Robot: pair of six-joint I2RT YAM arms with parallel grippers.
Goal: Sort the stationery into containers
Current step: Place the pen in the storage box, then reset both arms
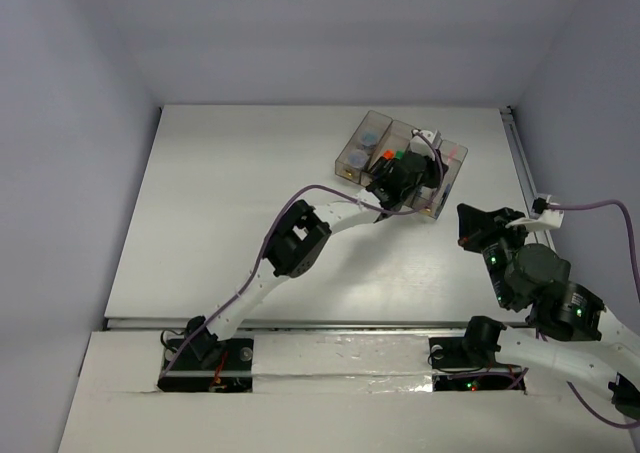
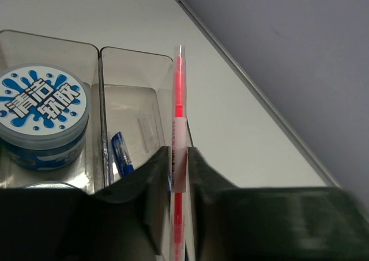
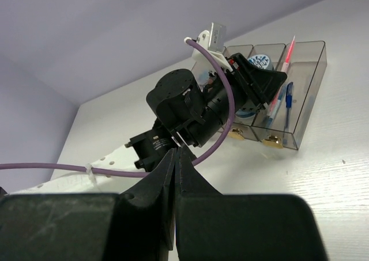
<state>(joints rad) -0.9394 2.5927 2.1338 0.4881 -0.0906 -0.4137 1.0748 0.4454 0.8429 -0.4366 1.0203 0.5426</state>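
Your left gripper is clamped on the red pen, a thin stick with a clear barrel. It hangs above the bins, beside the blue pen. It may sit over the wall, so nudge it inward, level it, then release. Your right gripper is closed and empty.

Red, blue and white against smoky-brown bins
A red pen with a clear tip and a white band is shown between black fingers. A blue pen is seen through translucent brown plastic. A tub lid is printed with blue splashes on white, and the tabletop is white.
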